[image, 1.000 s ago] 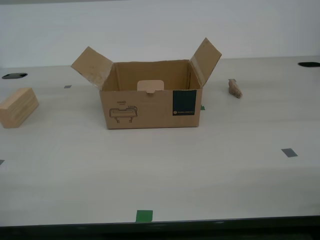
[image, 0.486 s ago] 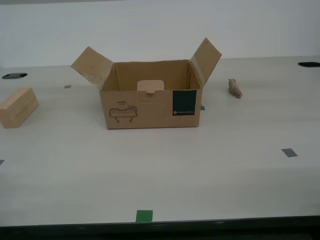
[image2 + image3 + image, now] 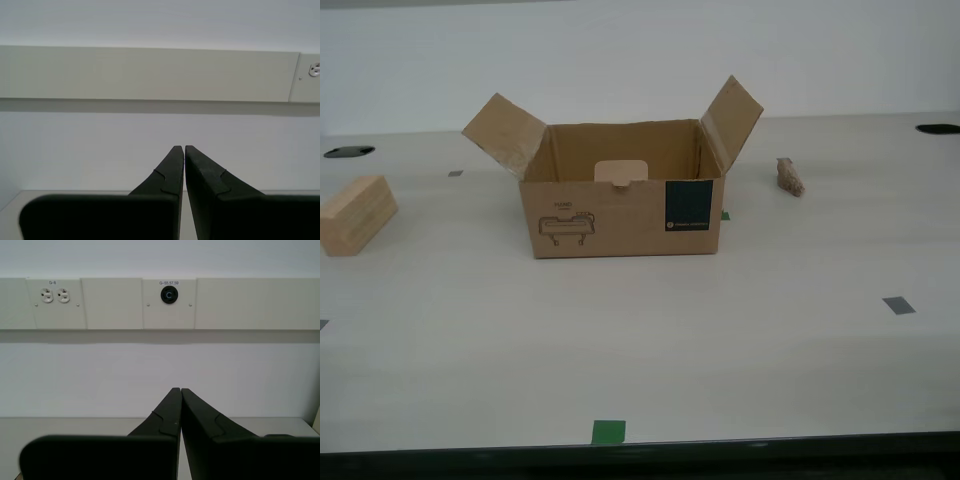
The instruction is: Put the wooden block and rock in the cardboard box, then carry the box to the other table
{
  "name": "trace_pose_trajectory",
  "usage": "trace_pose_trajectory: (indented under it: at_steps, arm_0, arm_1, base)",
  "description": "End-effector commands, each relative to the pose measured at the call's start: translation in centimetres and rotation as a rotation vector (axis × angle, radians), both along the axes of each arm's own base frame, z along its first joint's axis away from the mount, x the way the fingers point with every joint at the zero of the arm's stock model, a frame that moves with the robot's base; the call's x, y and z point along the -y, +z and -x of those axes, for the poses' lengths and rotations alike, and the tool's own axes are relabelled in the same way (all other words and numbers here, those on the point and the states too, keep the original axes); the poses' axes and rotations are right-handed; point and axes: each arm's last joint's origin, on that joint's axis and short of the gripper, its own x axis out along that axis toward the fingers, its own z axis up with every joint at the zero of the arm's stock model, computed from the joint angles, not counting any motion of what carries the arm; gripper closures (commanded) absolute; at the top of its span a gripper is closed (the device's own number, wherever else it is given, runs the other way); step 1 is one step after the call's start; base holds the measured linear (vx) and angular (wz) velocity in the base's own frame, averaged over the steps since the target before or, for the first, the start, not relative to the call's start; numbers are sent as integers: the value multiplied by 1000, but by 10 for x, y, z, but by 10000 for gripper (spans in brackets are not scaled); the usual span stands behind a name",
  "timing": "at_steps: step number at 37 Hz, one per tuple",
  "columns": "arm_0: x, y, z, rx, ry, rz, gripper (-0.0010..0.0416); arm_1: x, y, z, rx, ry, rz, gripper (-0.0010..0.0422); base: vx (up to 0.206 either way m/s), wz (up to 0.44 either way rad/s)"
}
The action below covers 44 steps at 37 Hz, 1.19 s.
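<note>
The cardboard box stands open in the middle of the table in the exterior view, both side flaps raised and nothing visible inside. The wooden block lies on the table at the exterior view's left. At the exterior view's right, beyond the box, rests the small rock. No arm shows in the exterior view. My first gripper is shut with nothing in it and faces a white wall. My second gripper is likewise shut and empty, aimed at the wall. The other table is out of view.
Green tape marks and grey tape marks dot the pale tabletop. Dark cable holes sit near the back edge. A wall strip with power outlets runs behind the table.
</note>
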Motion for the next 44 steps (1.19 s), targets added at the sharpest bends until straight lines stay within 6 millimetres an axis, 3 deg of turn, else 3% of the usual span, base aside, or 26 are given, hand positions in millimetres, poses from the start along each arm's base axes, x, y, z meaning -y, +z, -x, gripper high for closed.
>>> trace_pose_trajectory:
  at_steps: [1,44]
  arm_0:
    - [0,0,0,3,-1,-1,405]
    - [0,0,0,3,-1,-1,405]
  arm_1:
    - [0,1,0,6,-1,-1,412]
    - [0,1,0,6,-1,-1,412]
  base:
    - [0,0]
    - [0,0]
